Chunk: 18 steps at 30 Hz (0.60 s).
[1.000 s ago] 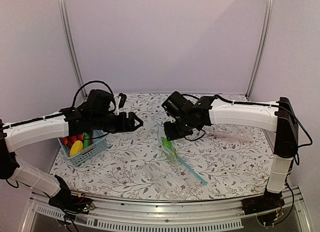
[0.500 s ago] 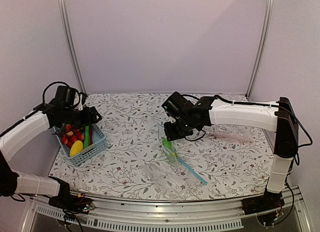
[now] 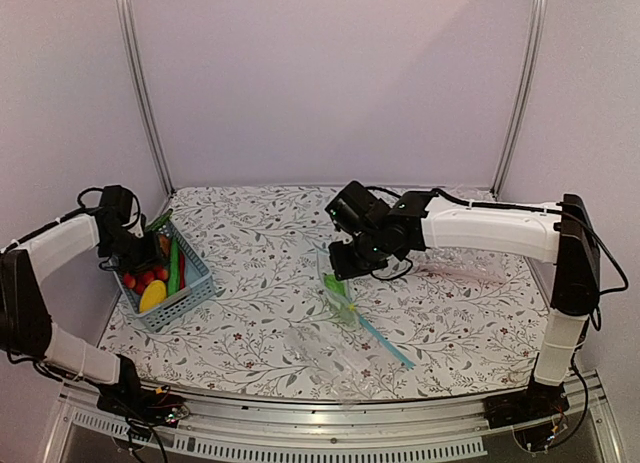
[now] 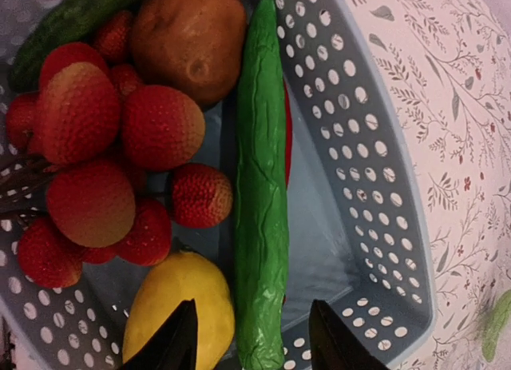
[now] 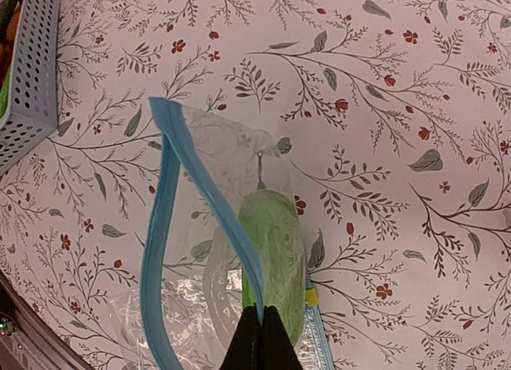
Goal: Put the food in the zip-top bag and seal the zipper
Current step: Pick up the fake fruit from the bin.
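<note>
My right gripper (image 5: 261,338) is shut on the light-blue zipper (image 5: 209,202) of the zip-top bag (image 5: 188,306) and holds one lip up, so the mouth gapes. The light-green food (image 5: 279,250) shows through the clear plastic below the strip. In the top view the right gripper (image 3: 340,273) stands mid-table with the bag (image 3: 340,301) hanging under it. My left gripper (image 4: 255,342) is open over the blue basket (image 4: 375,186), with the yellow food (image 4: 176,306) under its left finger and the long green vegetable (image 4: 259,186) between the fingers. In the top view the left gripper (image 3: 140,255) is at the far left.
The basket (image 3: 198,283) also holds red berries (image 4: 88,146) and a brown round piece (image 4: 188,38). A larger clear bag (image 3: 330,355) with a long blue strip (image 3: 388,343) lies in front. Another clear bag (image 3: 462,268) lies at the right.
My left arm has swung from the middle of the table back to the left and now hangs over the basket. The right gripper has held still on the zipper.
</note>
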Tool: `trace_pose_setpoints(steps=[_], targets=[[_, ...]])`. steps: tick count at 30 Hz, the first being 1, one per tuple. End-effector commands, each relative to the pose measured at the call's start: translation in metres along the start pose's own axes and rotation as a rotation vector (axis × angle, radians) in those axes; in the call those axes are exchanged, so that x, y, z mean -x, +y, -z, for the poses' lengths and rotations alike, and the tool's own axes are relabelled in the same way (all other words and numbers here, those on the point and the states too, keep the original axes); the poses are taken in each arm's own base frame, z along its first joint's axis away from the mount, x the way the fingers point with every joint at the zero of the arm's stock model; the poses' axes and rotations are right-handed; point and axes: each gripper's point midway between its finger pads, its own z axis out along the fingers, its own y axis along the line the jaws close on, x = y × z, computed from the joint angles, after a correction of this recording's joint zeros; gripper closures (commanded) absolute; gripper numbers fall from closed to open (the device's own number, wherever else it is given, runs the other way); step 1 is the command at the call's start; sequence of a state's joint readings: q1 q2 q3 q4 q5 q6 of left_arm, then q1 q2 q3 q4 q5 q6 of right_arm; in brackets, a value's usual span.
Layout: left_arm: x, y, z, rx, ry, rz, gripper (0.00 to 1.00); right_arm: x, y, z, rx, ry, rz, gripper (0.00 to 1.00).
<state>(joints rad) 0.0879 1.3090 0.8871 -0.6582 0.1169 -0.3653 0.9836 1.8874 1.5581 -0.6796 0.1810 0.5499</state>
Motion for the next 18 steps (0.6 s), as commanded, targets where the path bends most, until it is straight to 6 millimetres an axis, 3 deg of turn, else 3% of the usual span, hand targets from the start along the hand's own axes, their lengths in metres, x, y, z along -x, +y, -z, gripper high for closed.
trace_pose_setpoints(steps=[1, 11, 14, 18], targets=[[-0.012, 0.024, -0.010, 0.075, 0.062, 0.035, 0.53, 0.008, 0.001, 0.012, 0.018, -0.036, -0.015, 1.00], [-0.020, 0.047, -0.028, 0.193, 0.169, 0.037, 0.56, 0.007, -0.001, 0.015, 0.019, -0.047, -0.009, 1.00], [-0.028, 0.054, -0.025, 0.224, 0.170, 0.051, 0.51, 0.009, -0.004, 0.018, 0.017, -0.055, -0.012, 1.00], [-0.030, 0.057, -0.018, 0.241, 0.147, 0.070, 0.36, 0.010, -0.002, 0.018, 0.024, -0.058, -0.013, 1.00]])
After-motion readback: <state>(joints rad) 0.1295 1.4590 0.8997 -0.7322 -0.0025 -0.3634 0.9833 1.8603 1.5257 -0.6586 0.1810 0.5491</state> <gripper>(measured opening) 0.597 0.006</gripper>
